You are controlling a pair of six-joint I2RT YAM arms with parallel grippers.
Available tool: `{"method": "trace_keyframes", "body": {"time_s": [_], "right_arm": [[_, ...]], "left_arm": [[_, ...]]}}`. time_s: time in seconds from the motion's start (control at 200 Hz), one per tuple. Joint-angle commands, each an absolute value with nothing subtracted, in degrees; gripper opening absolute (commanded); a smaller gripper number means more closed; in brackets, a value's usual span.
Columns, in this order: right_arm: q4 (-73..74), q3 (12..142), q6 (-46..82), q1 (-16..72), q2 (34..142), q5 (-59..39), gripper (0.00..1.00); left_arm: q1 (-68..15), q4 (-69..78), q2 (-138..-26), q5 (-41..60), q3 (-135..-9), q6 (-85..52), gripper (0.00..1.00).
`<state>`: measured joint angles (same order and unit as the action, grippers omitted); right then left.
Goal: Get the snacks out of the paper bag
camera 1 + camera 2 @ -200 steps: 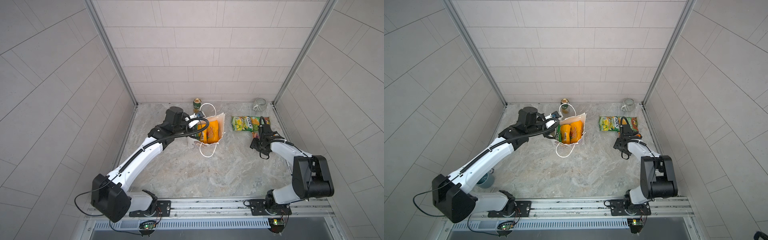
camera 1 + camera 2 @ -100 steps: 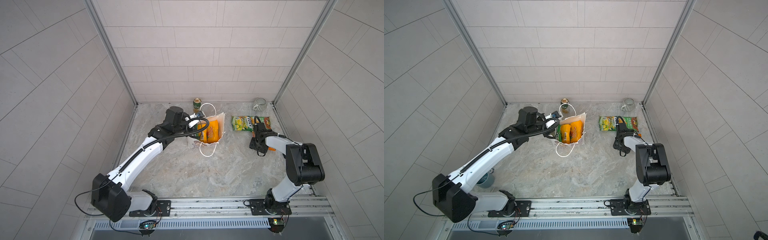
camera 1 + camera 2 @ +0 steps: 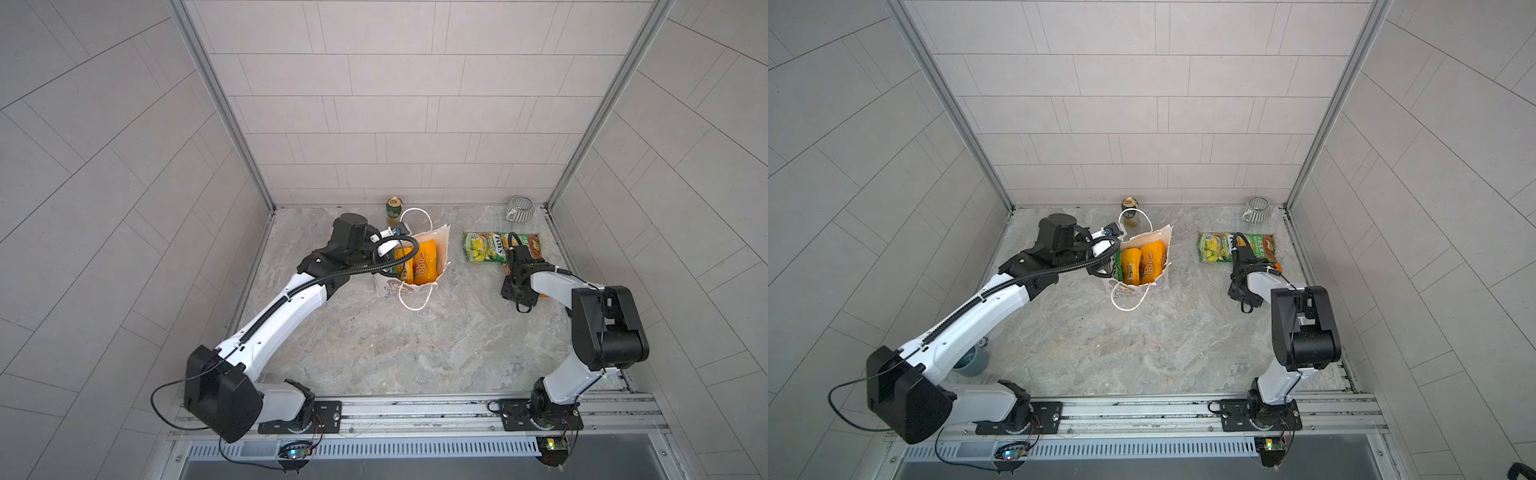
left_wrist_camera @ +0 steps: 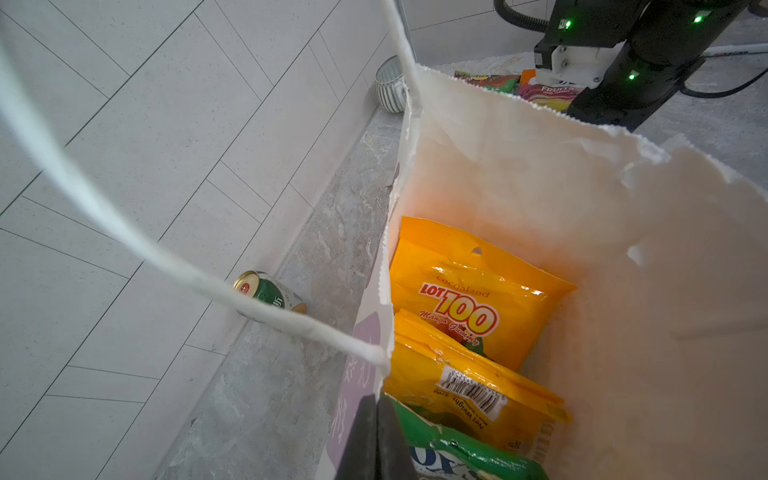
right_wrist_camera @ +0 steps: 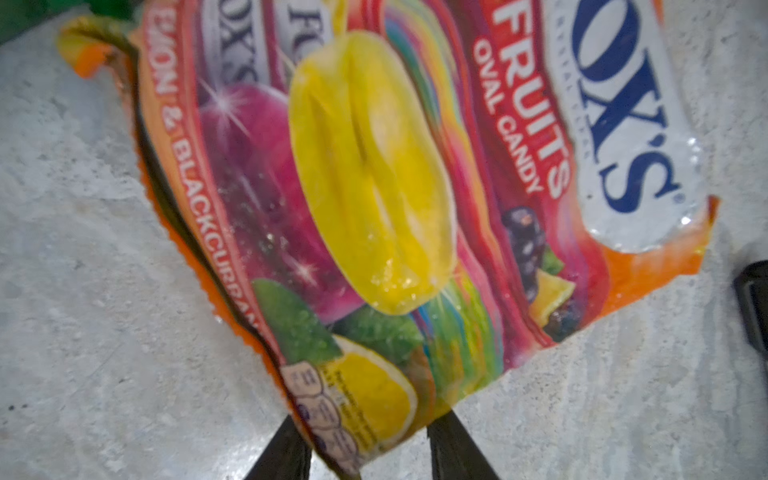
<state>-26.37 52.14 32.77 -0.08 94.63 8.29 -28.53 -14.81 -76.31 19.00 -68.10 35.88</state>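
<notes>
Packets (image 4: 469,299) stand on end in bag (image 4: 540,166), well left of my right gripper (image 5: 368,419), half-open astride red packet (image 5: 374,187); left gripper (image 4: 376,415) pinches bag rim.

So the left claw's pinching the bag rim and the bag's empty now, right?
No, the bag isn't empty: the left wrist view shows a LOT 100 packet, a second orange packet and a green packet inside it. The left claw is pinching the rim, as you said.
</notes>
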Motion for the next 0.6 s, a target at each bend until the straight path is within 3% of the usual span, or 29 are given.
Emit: {"method": "trace_keyframes", "body": {"time_s": [0.0, 0.29, 0.595], "right_arm": [[-27.75, 52.37, 33.11, -0.62, 94.27, 10.80, 0.45], [-25.84, 51.40, 33.76, -2.38, 93.18, 9.68, 0.46], [-27.65, 51.09, 35.01, -2.29, 88.47, 6.31, 0.60]], "left_arm": [[-29.00, -14.24, -76.18, 19.80, -68.36, 36.17, 0.00], [-28.98, -14.44, -76.18, 19.75, -68.58, 36.05, 0.00], [-28.96, -14.41, -75.79, 19.84, -68.55, 35.96, 0.00]]}}
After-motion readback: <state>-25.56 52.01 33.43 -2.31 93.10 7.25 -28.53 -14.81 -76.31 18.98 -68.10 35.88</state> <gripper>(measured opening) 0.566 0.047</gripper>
